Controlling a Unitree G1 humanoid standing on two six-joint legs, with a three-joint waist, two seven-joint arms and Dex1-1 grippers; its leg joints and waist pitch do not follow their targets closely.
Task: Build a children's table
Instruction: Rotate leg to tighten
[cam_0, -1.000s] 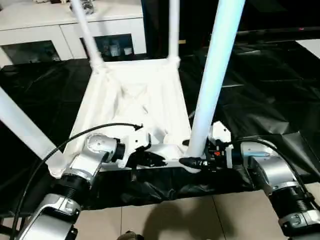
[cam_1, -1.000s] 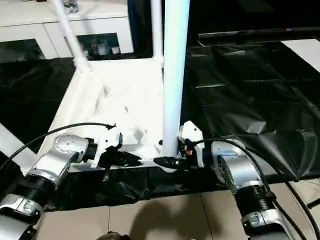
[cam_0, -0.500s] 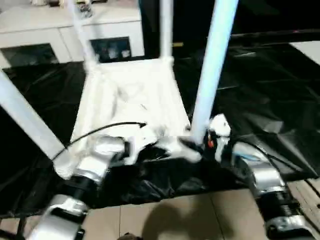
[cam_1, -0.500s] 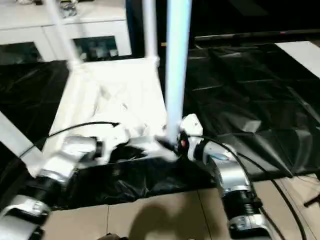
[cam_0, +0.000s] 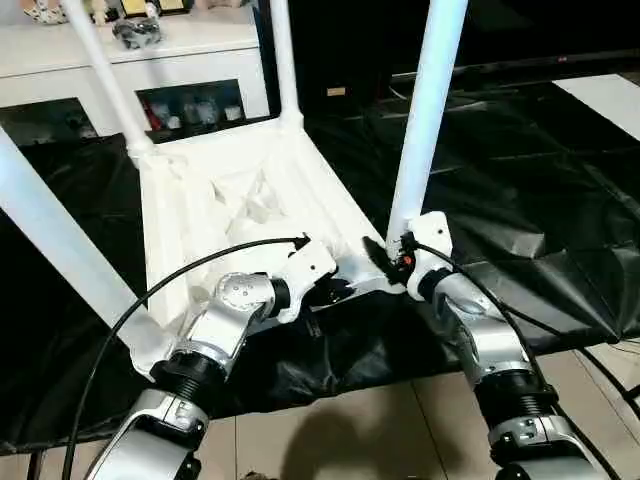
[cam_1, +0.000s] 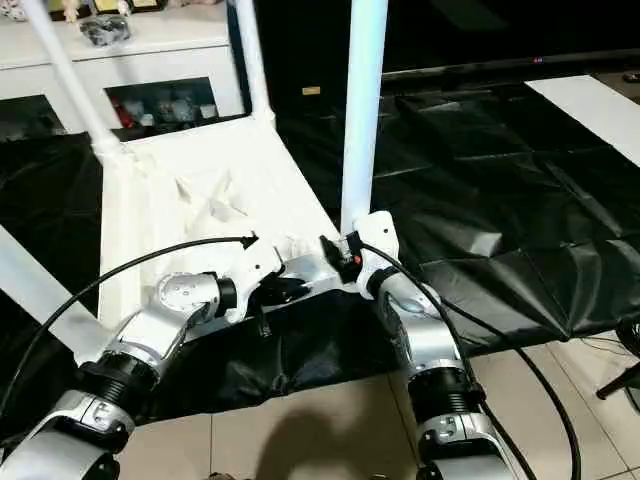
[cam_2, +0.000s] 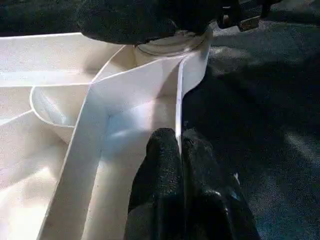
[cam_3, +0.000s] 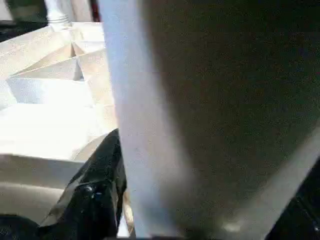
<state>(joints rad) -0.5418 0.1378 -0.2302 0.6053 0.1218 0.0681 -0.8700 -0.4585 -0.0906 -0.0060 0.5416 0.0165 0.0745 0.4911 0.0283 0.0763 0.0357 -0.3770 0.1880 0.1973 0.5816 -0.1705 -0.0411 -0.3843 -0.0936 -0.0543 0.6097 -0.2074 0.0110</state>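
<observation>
The white tabletop (cam_0: 240, 190) lies upside down on a black sheet, ribs up, with a white leg standing in each corner socket. My left gripper (cam_0: 335, 292) is at the near rim, and in the left wrist view its fingers (cam_2: 165, 165) are shut on that thin rim wall. My right gripper (cam_0: 385, 255) is at the base of the near right leg (cam_0: 425, 120). In the right wrist view one black finger (cam_3: 100, 185) presses against this leg (cam_3: 165, 125), which hides the other finger. The far legs (cam_0: 283, 60) and the near left leg (cam_0: 60, 250) stand untouched.
A black sheet (cam_0: 520, 200) covers the work table under and to the right of the tabletop. A white cabinet with glass doors (cam_0: 190, 60) stands behind it. Pale floor tiles (cam_0: 350, 430) lie in front, between my arms. A black cable (cam_0: 200, 265) arcs over my left forearm.
The camera has shifted and tilted. My right forearm now reaches the leg's base from the near side instead of from the right. My left gripper stays on the near rim.
</observation>
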